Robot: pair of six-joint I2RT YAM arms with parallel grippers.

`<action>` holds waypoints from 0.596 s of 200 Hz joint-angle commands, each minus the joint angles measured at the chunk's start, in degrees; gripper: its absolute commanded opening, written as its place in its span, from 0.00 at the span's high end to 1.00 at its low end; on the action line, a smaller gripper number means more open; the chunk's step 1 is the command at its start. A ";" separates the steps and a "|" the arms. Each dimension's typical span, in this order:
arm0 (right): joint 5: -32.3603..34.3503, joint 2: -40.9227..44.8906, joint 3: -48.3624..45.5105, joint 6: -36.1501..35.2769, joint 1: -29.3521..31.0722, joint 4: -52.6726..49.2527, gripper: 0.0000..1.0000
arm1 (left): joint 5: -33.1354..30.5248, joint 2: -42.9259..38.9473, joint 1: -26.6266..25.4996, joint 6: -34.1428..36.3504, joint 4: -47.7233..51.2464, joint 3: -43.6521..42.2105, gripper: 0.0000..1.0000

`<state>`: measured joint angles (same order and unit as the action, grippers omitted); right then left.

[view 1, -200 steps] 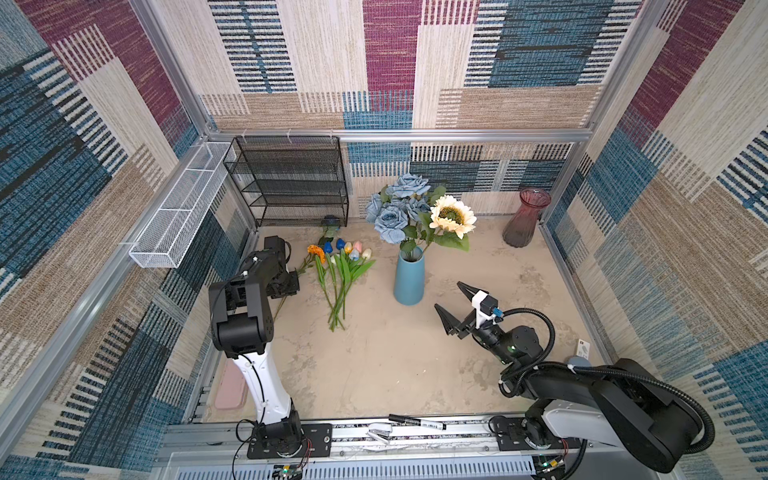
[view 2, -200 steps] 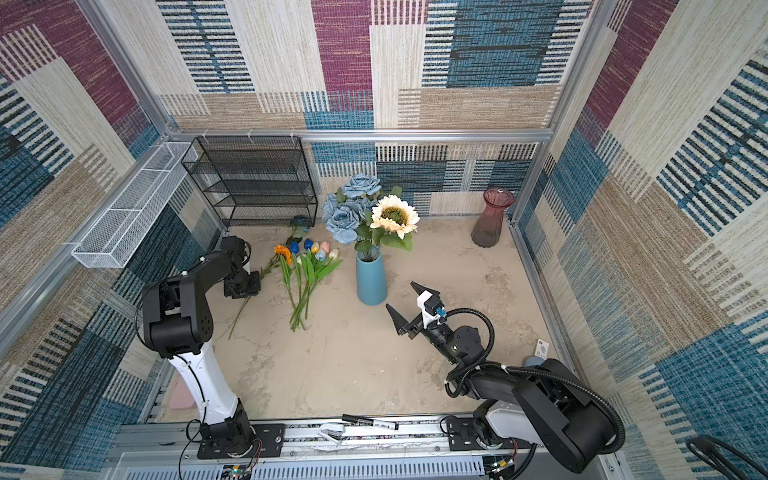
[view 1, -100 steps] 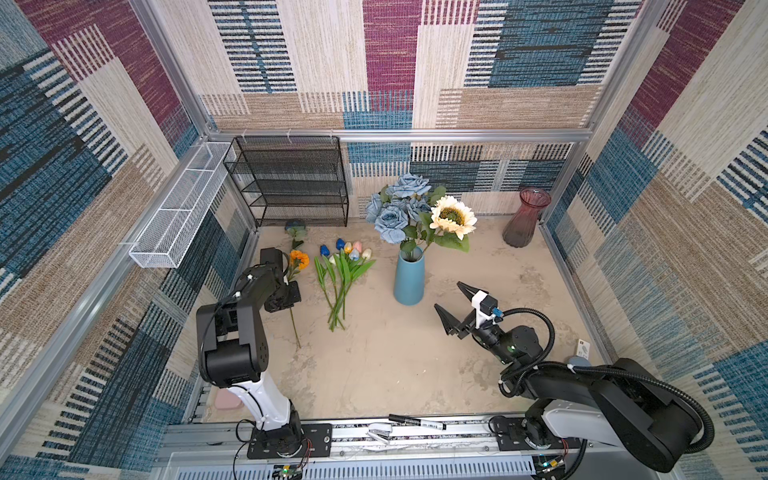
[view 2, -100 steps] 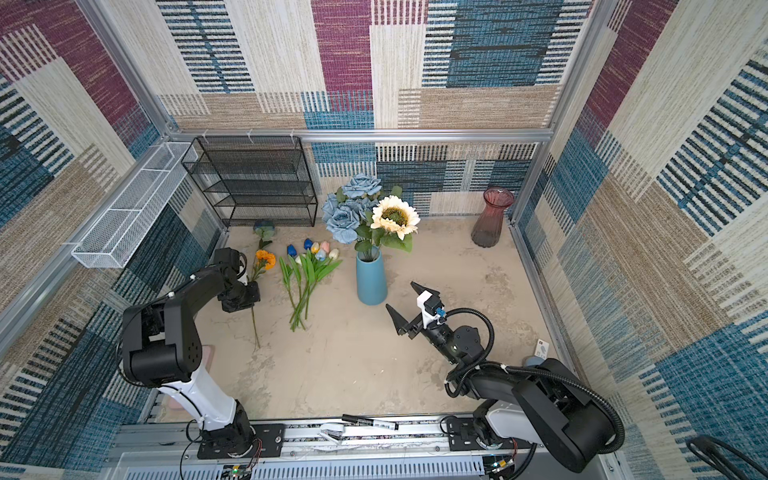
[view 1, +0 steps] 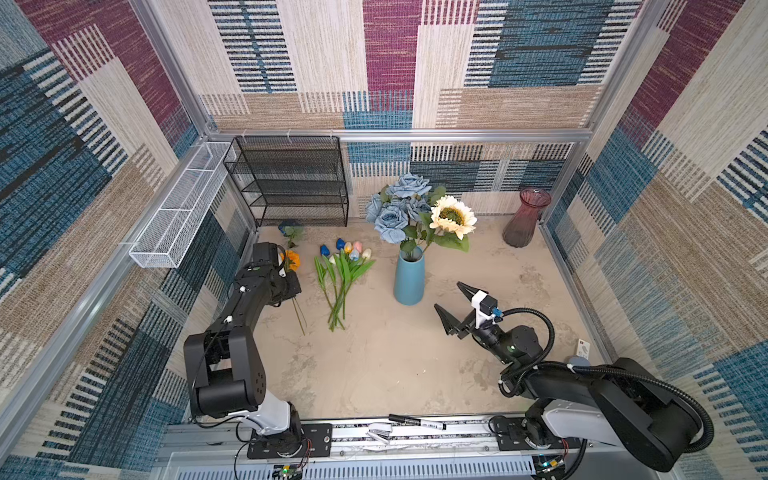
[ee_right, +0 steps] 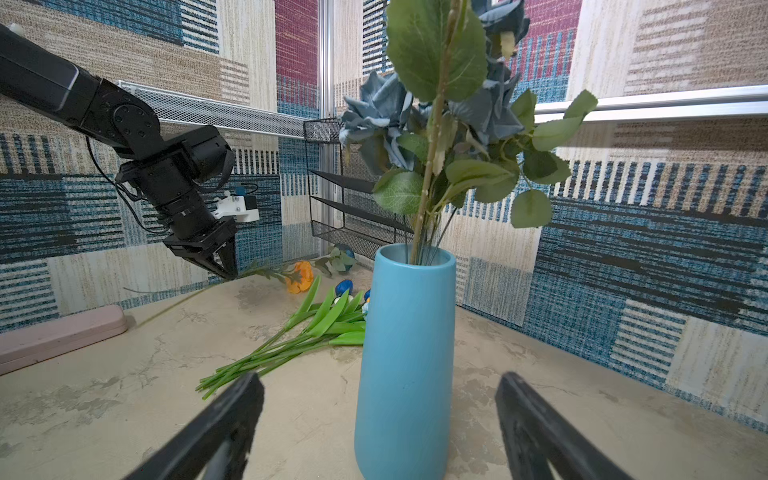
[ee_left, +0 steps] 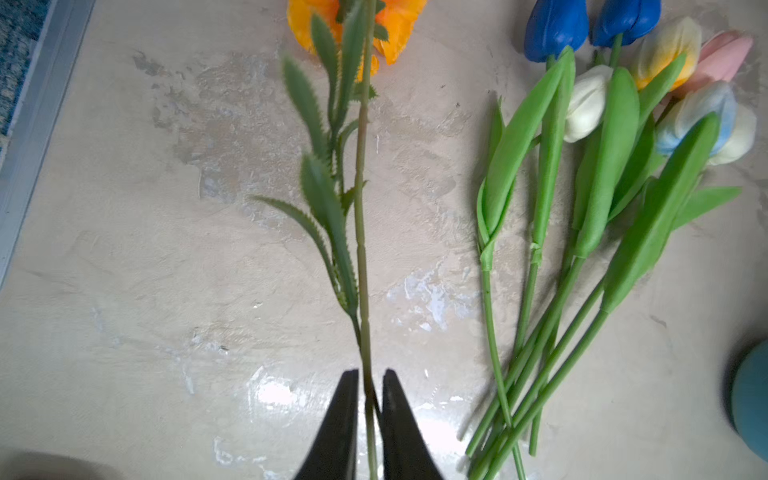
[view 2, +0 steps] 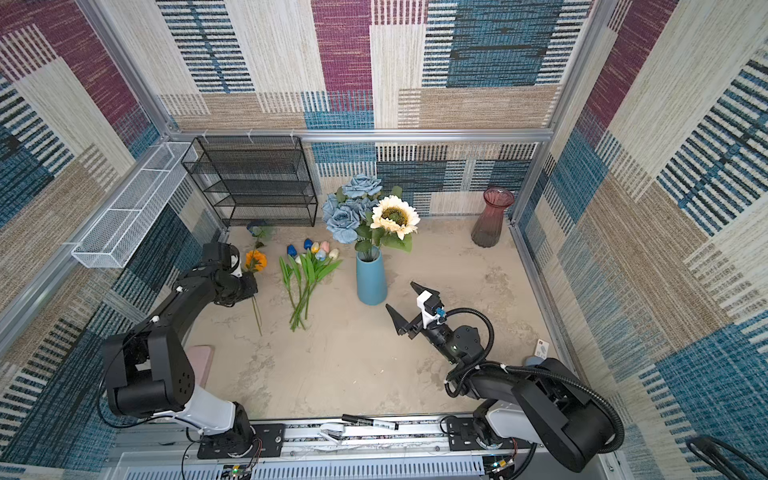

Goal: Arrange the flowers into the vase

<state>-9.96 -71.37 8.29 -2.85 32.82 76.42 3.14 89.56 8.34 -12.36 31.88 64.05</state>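
Two robot arms work over a tabletop (view 1: 395,365) with loose flowers and a blue vase (view 1: 409,278).
At left of a top view, the left pincer (ee_left: 370,374) is nearly together, clamped on the green stem of an orange marigold (view 1: 291,260), beside a bunch of tulips (view 1: 340,270). The vase, mid-frame, holds dusty-blue roses (view 1: 390,224) and a cream sunflower (view 1: 452,216). The right pincer (view 1: 448,296) hangs wide apart just right of it.
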 commanded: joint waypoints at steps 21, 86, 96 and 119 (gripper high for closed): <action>-0.02 0.41 0.32 0.48 0.05 1.67 0.09 | -0.56 0.79 -0.08 -1.09 -1.82 0.18 0.95; 0.07 0.17 0.41 0.46 0.05 1.62 0.09 | -2.23 4.22 0.01 -2.69 -2.62 0.65 0.76; 0.25 0.08 0.41 0.39 0.05 1.63 0.09 | -2.87 5.18 0.01 -2.93 -2.77 0.33 0.73; 0.13 0.15 0.49 0.39 0.05 1.54 0.09 | -3.83 8.02 0.01 -2.41 -2.41 0.75 0.77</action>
<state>-9.93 -71.24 8.29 -2.85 32.82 76.40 0.95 95.42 8.25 -13.63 29.58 64.20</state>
